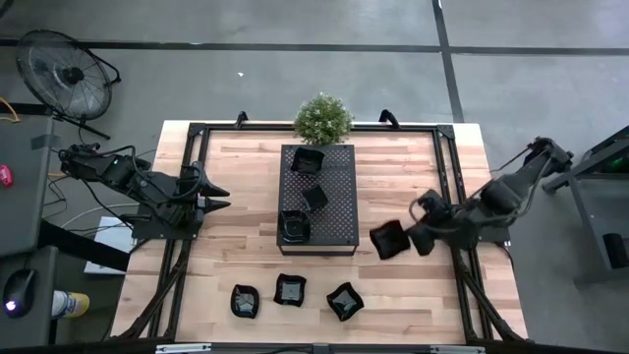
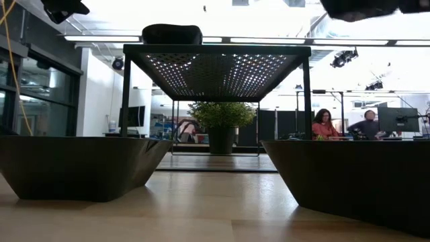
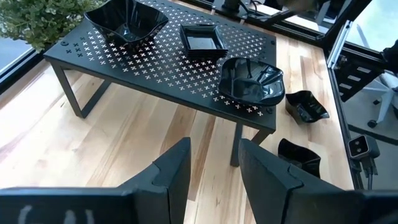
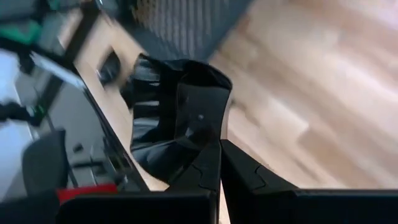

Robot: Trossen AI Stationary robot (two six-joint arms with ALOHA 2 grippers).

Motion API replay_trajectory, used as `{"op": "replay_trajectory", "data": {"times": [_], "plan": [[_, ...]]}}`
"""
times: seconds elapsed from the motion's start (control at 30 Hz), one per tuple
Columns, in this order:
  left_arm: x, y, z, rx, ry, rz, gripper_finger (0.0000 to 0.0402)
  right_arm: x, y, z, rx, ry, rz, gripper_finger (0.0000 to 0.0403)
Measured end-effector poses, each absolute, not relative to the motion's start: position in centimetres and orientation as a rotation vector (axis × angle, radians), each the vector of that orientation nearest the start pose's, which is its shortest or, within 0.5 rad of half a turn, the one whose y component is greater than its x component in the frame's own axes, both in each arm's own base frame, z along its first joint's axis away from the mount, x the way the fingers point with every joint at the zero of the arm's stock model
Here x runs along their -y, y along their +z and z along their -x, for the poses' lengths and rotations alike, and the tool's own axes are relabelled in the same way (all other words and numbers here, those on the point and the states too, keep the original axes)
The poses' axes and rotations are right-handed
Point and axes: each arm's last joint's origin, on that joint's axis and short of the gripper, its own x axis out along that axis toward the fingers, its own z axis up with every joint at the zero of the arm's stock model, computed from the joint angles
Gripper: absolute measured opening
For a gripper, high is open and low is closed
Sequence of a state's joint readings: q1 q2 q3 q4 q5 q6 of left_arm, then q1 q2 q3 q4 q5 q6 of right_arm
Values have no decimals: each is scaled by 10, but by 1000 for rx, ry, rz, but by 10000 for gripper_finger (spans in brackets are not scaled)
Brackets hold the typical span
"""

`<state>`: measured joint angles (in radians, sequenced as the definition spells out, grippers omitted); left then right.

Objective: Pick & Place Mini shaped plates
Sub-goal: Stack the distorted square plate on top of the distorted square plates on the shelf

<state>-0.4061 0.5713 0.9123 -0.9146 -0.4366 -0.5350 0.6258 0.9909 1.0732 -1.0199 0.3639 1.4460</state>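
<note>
While the left tool (image 1: pixel 218 197) hangs at the bench's (image 1: pixel 236 246) left side, fingers spread with nothing between them, the overhead camera puts the right tool (image 1: pixel 411 236) just right of the black perforated tray (image 1: pixel 334 211), pinching a small black dish (image 1: pixel 389 239) by its rim. Three dishes (image 1: pixel 307 159) sit on that tray, one at the far end, one near the middle, one at the near-left corner. Three more (image 1: pixel 290 289) line up on the wood along the near edge. A potted plant (image 1: pixel 322 118) stands at the far edge.

Down at bench level, two dark dishes (image 2: pixel 80 168) fill the foreground left and right, with the raised tray (image 2: pixel 218 64) behind them carrying a dish on top. People sit at desks in the room beyond.

From the left wrist, the tray's three dishes (image 3: pixel 251 79) show clearly, two more on the wood past it, and the fingers (image 3: pixel 171 171) stand apart.

From the right wrist, the fingers (image 4: pixel 244 171) are pressed onto the wavy dish (image 4: pixel 177 115), held tilted above the wood.
</note>
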Motion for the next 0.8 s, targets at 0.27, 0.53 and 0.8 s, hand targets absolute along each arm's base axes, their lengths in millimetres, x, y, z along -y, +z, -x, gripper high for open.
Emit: {"op": "replay_trajectory", "data": {"times": [0.27,0.53,0.8], "plan": [[23,335,-86,-480,182,290,134,-58,375,-155,-554,-493,-957,0],[22,338,-88,-420,242,280,134,-33,384,-190,-377,-599,-1007,0],[20,339,-88,-395,288,271,134,-11,379,-250,-190,-624,-1039,0]]}}
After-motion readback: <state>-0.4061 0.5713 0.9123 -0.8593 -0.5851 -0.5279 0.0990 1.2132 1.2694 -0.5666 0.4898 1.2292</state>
